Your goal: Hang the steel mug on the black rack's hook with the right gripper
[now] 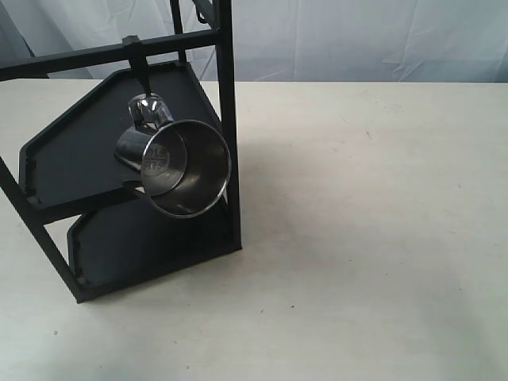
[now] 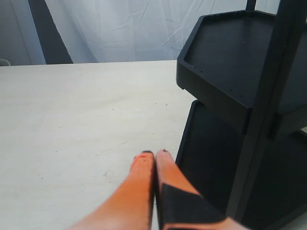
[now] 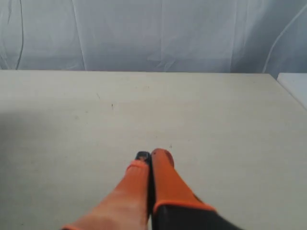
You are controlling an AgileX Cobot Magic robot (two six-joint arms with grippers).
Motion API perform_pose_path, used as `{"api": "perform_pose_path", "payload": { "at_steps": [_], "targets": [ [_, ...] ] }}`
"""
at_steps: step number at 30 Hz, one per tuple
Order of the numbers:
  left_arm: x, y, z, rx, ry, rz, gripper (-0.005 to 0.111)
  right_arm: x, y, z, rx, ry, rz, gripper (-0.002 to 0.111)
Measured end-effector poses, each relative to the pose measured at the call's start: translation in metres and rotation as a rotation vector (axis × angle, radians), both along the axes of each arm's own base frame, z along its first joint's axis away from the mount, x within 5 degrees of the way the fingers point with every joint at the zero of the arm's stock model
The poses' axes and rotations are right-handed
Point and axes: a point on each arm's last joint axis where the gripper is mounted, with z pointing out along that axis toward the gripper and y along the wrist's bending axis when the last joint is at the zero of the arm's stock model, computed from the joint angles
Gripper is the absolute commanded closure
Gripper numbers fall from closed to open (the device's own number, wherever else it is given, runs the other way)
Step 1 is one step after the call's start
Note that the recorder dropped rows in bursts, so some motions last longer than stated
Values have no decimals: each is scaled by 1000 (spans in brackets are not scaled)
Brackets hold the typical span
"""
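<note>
The steel mug [image 1: 178, 165] hangs by its looped handle [image 1: 150, 110] from the hook [image 1: 136, 57] on the upper crossbar of the black rack [image 1: 225, 95]. Its open mouth faces the exterior camera, showing the embossed mark inside. No gripper shows in the exterior view. In the right wrist view the right gripper [image 3: 152, 155] is shut with nothing between its orange fingers, over bare table, with mug and rack out of that view. The left gripper [image 2: 154, 153] is also shut and empty, close beside the rack's lower shelf [image 2: 206, 158].
The rack's two dark angular shelves [image 1: 87, 147] stand at the left of the cream table [image 1: 365, 238]. A white cloth backdrop [image 1: 357, 40] hangs behind. The table's right edge [image 3: 290, 93] shows in the right wrist view.
</note>
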Motion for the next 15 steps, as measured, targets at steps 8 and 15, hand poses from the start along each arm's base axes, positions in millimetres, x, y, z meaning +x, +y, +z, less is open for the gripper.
{"api": "perform_pose_path", "payload": {
  "at_steps": [8, 15],
  "targets": [
    [0, 0, 0, 0, 0, 0, 105, -8, 2, -37, 60, 23, 1, 109],
    [0, 0, 0, 0, 0, 0, 105, -9, 2, -35, 74, -2, 1, 109]
  ]
}}
